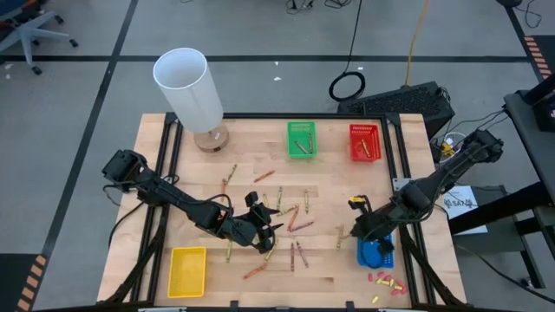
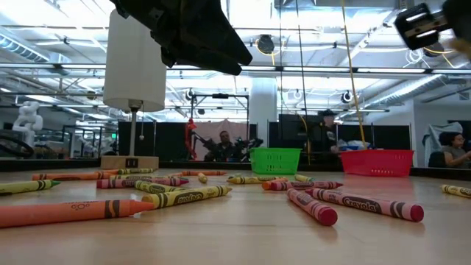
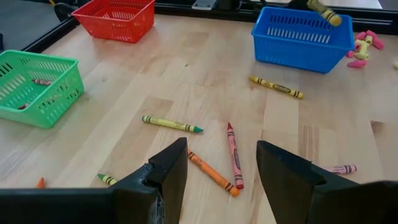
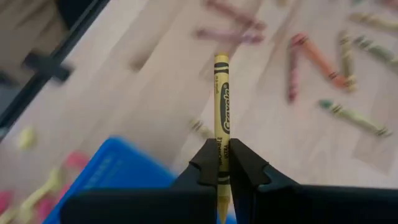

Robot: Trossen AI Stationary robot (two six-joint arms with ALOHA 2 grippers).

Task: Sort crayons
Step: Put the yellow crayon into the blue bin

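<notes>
My right end effector is clamped on a yellow crayon, held above the near rim of the blue basket. My left end effector stands open and empty, raised and facing an orange crayon and a red crayon on the tabletop, where the other crayons lie scattered. Risk noted: the pinch sits toward the crayon's tip, so it could pivot or slip and fall outside the basket.
</notes>
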